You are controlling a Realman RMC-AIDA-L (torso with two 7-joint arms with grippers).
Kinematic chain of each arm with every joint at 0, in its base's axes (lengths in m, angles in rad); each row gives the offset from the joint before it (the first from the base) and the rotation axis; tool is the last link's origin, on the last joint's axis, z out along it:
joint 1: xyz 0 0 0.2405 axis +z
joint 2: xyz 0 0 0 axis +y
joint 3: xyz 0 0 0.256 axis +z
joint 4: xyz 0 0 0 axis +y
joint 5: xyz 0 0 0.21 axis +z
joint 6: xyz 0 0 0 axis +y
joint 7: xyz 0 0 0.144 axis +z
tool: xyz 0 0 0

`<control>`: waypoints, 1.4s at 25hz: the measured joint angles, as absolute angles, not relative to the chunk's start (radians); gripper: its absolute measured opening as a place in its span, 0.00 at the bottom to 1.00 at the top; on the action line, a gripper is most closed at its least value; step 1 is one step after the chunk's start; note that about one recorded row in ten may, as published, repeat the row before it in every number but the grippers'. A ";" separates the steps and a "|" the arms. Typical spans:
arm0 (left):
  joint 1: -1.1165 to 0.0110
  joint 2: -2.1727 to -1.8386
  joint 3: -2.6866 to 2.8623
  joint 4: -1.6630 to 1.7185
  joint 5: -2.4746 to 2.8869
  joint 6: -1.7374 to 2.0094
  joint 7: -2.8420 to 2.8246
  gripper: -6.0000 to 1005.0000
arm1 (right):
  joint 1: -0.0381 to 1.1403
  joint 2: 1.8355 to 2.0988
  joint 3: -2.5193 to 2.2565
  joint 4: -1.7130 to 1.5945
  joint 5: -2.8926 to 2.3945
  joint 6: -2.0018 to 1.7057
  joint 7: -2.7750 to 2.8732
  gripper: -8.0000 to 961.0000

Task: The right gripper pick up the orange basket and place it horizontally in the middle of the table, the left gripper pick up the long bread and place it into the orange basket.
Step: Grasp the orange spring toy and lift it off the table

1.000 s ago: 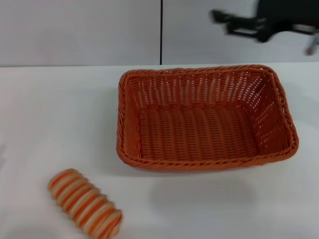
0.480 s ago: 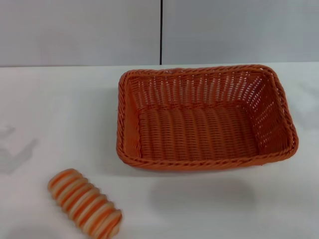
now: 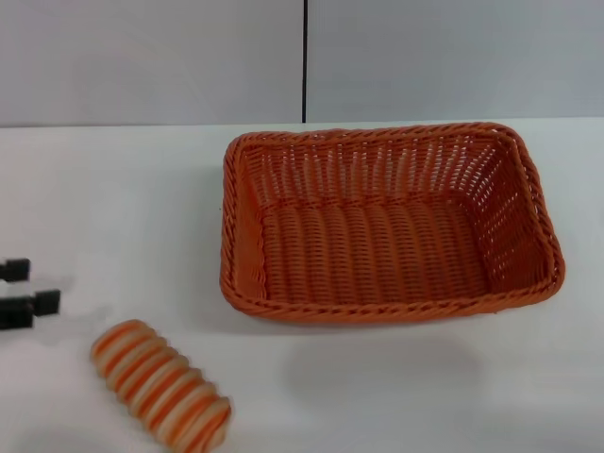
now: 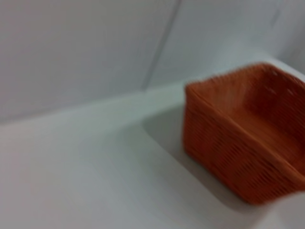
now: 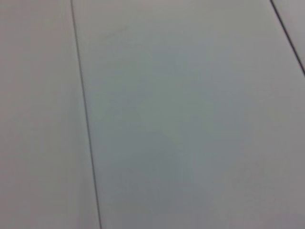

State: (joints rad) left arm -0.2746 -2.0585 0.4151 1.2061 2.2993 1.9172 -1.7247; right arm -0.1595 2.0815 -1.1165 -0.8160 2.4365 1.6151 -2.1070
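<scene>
Nearest the robot, at the front left of the white surface (image 3: 113, 208), the long bread (image 3: 160, 384) is seen lying on its side, slanted, its orange and cream ridges running across it. Nothing is touching it.

Just beyond and to the left of the loaf, the left gripper (image 3: 21, 289) is seen entering at the left edge of the head view. Only two black fingers (image 3: 28, 305) are visible, held apart with bare surface showing between them, and nothing is gripped. They are near the loaf's far end but clear of it.

Farther back, around the middle of the surface, the orange basket (image 3: 387, 222) is set flat with its long side across the view and its inside bare. In the left wrist view the orange basket (image 4: 240, 143) is seen from one corner.

The right gripper is not seen in any view; only a pale wall is shown by the right wrist camera.
</scene>
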 joint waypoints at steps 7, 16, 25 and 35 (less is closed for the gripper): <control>-0.283 -2.068 0.517 1.137 2.323 1.897 -1.743 0.62 | -0.156 2.079 -1.107 -0.773 2.432 1.629 -2.124 0.69; -0.268 -2.069 0.519 0.977 2.278 1.795 -1.624 0.62 | -0.154 2.079 -1.097 -0.731 2.434 1.632 -2.158 0.69; -0.269 -2.064 0.523 0.926 2.282 1.764 -1.590 0.62 | -0.155 2.078 -1.080 -0.711 2.434 1.643 -2.158 0.69; -0.269 -2.067 0.584 0.874 2.270 1.724 -1.553 0.61 | -0.143 2.078 -1.047 -0.668 2.439 1.661 -2.160 0.69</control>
